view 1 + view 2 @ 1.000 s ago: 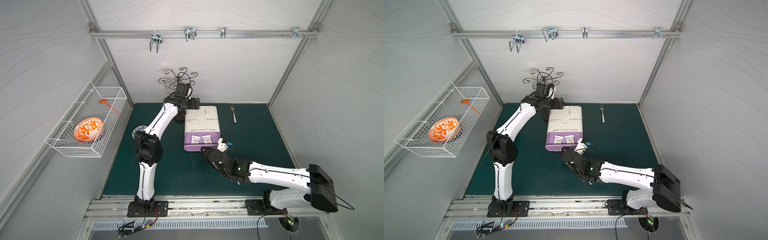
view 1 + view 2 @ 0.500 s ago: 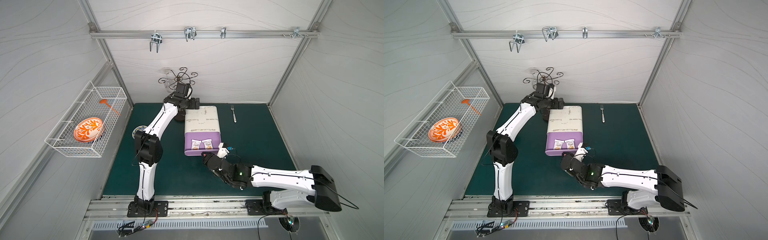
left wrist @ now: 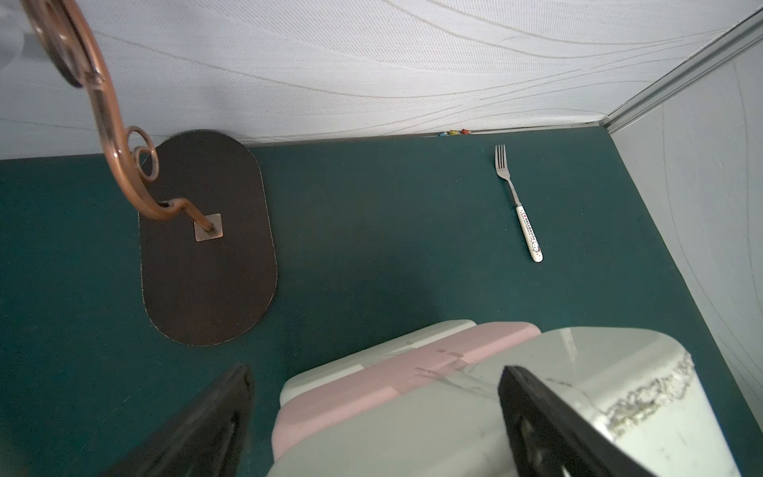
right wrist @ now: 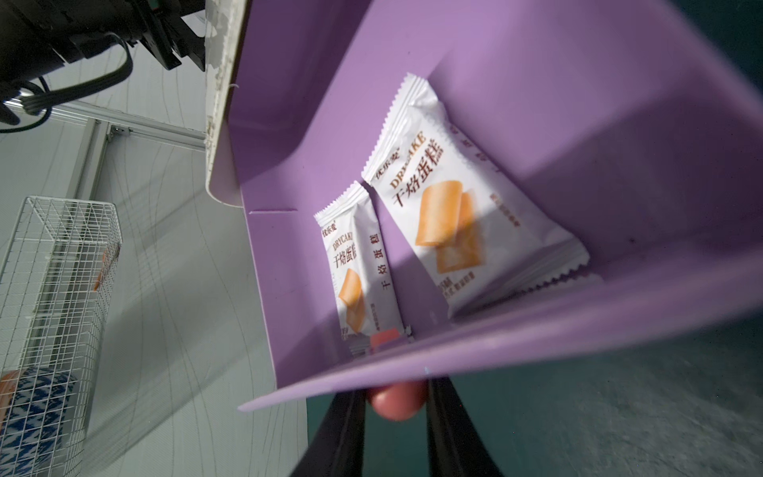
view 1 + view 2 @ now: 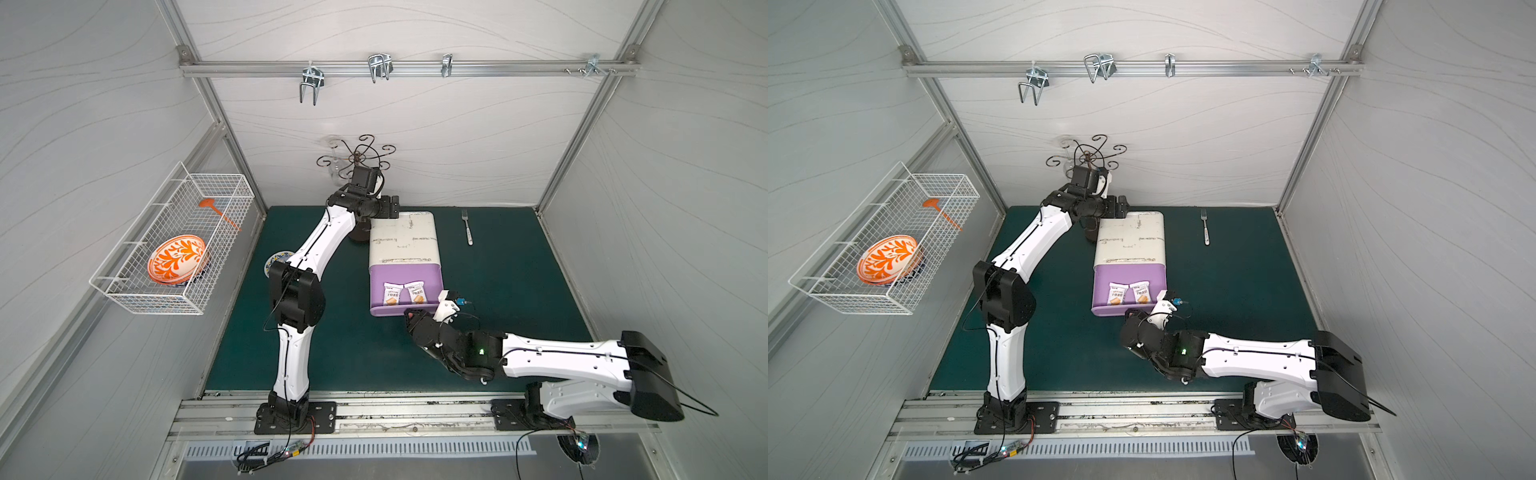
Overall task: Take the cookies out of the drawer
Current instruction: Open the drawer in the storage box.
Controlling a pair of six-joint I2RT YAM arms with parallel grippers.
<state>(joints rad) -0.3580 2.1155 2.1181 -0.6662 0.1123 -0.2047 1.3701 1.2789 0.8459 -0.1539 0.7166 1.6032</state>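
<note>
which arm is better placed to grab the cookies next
Likely right: right gripper, shut on the drawer knob, sits at the purple drawer by the cookie packets; left gripper stands open at the cabinet's far end.

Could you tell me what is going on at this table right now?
The robot is working on a small white cabinet. The right gripper is shut on the pink knob at the front of its purple drawer, which stands pulled out. Two cookie packets lie side by side inside, not yet touched. The left gripper, its fingers wide open, sits at the cabinet's back corner; whether it touches the cabinet is unclear.
</note>
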